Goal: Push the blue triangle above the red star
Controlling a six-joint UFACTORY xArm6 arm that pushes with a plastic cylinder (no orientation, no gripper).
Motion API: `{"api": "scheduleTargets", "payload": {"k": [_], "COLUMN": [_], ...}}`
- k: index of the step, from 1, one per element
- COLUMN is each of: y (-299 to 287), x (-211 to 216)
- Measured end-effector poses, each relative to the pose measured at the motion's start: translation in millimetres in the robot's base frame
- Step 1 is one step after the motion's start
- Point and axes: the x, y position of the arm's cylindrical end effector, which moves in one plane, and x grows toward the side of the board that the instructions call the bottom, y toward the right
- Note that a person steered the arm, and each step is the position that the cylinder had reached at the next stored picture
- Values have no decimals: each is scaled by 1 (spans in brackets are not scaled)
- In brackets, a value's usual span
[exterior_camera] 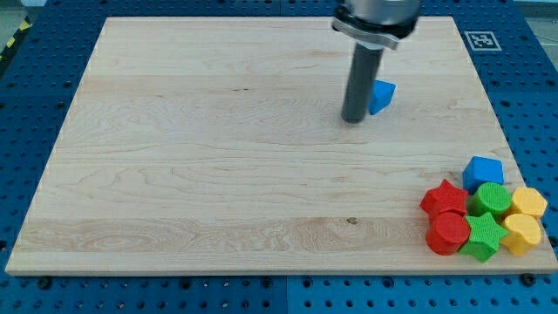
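Observation:
The blue triangle (382, 96) lies on the wooden board at the view's upper right. My tip (353, 119) stands just left of it, touching or nearly touching its left side. The red star (444, 199) sits far below and to the right, at the left of a cluster of blocks near the board's lower right corner.
The cluster also holds a blue block (483, 172), a green cylinder (493, 200), a green star (484, 235), a red cylinder (448, 234) and two yellow blocks (529, 202) (521, 233). The wooden board (218, 157) lies on a blue pegboard; a fiducial tag (479, 40) marks its upper right corner.

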Motion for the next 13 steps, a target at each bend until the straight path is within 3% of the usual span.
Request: {"api": "scheduleTargets", "payload": {"k": [1, 3, 4, 5, 7, 8, 9, 10, 11, 12, 13], "y": [-30, 6, 17, 6, -29, 21, 55, 57, 57, 48, 6], "x": [-35, -53, 17, 42, -68, -72, -39, 38, 68, 32, 33]}}
